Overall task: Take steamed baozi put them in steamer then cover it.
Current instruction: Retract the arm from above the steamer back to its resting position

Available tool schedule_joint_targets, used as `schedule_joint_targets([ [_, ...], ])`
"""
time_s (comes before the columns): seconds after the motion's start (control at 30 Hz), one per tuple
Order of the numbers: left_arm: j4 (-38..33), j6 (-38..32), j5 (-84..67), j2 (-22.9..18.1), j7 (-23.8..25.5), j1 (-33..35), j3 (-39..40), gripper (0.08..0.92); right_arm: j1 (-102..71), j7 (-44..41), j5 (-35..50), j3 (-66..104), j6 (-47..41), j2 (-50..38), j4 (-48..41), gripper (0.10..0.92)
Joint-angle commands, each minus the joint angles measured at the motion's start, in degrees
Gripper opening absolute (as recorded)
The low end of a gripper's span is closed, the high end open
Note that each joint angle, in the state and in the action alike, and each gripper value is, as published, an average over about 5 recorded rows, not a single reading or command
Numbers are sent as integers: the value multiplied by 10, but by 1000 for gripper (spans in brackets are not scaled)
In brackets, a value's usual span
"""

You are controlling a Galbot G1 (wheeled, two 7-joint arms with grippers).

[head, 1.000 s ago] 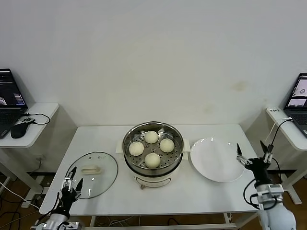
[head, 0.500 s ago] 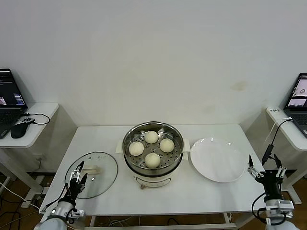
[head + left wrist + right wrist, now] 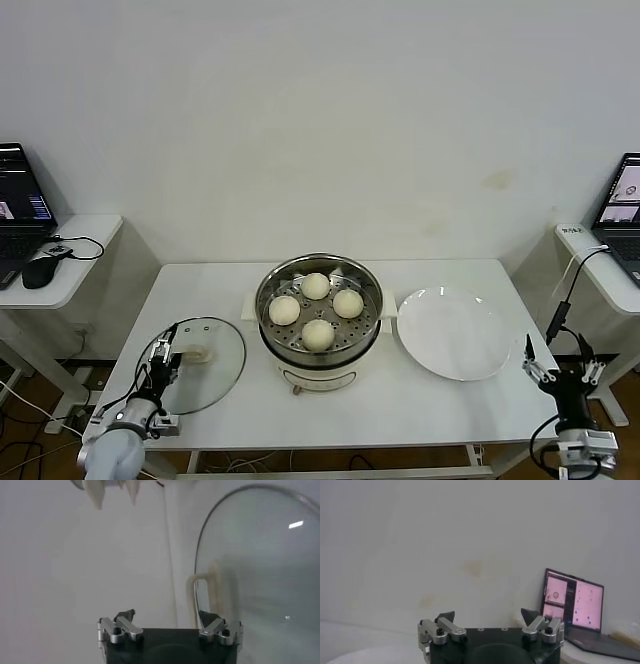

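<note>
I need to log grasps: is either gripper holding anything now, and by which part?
Nothing is held. The open left gripper is over the clear glass lid near its cream handle; the open right gripper is empty.

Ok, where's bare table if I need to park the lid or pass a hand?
Bare: the front strip before the steamer, and the back strip behind the plate. The plate itself holds nothing. Crowded: front left, where the left gripper hovers at the glass lid.
</note>
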Motion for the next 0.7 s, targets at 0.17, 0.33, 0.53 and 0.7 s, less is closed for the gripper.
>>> schedule_joint_targets([
  [0.17, 47, 0, -8, 0, 5, -43, 12, 823, -4, 1, -4, 0, 2, 7, -1, 823],
  [0.33, 50, -2, -12, -2, 5, -44, 13, 793, -5, 1, -5, -6, 3, 9, -1, 823],
  [0.53, 48, -4, -17, -2, 10, -43, 15, 628, -5, 0, -6, -11, 3, 9, -2, 823],
  [0.7, 52, -7, -19, -4, 12, -43, 16, 481, -5, -1, -9, -16, 5, 8, -4, 823],
])
